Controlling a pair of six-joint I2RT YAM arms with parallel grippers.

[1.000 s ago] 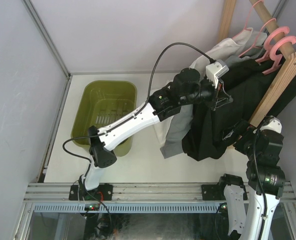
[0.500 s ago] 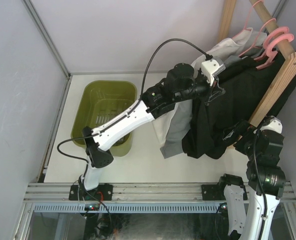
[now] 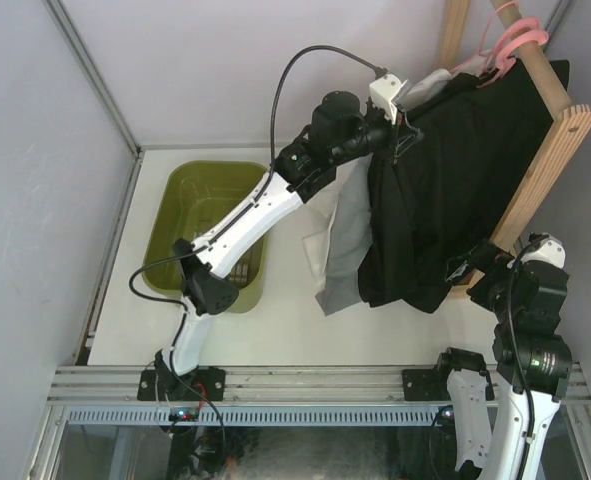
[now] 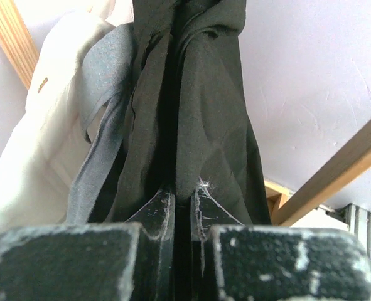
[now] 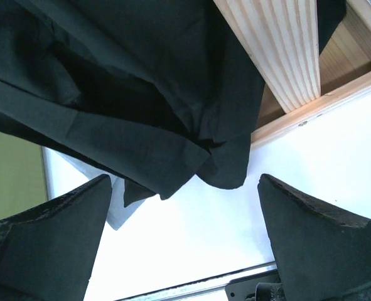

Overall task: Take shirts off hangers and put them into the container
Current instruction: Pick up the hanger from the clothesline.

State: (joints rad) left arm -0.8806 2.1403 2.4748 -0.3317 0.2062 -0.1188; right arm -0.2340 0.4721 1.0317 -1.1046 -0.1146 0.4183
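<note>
My left gripper (image 3: 403, 132) is raised high at the back, shut on a fold of the black shirt (image 3: 445, 190). In the left wrist view the fingertips (image 4: 162, 207) pinch black shirt (image 4: 198, 94) fabric, with a grey shirt (image 4: 103, 125) and a white shirt (image 4: 41, 138) hanging to its left. The grey shirt (image 3: 343, 235) droops beside the black one toward the table. Pink hangers (image 3: 513, 38) sit on the wooden pole at top right. The olive-green container (image 3: 175, 200) stands at the left. My right gripper (image 5: 184, 182) is open beside the black shirt's lower part, holding nothing.
The wooden rack's slanted post (image 3: 535, 170) stands right of the shirts, and its post (image 5: 279, 50) and base board fill the right wrist view's upper right. Grey walls close in left and back. The left arm's links span over the container's right edge.
The left gripper has risen and moved back-left with the black shirt, drawing the fabric up. The pink hangers have shifted up along the pole. The right arm has stayed put.
</note>
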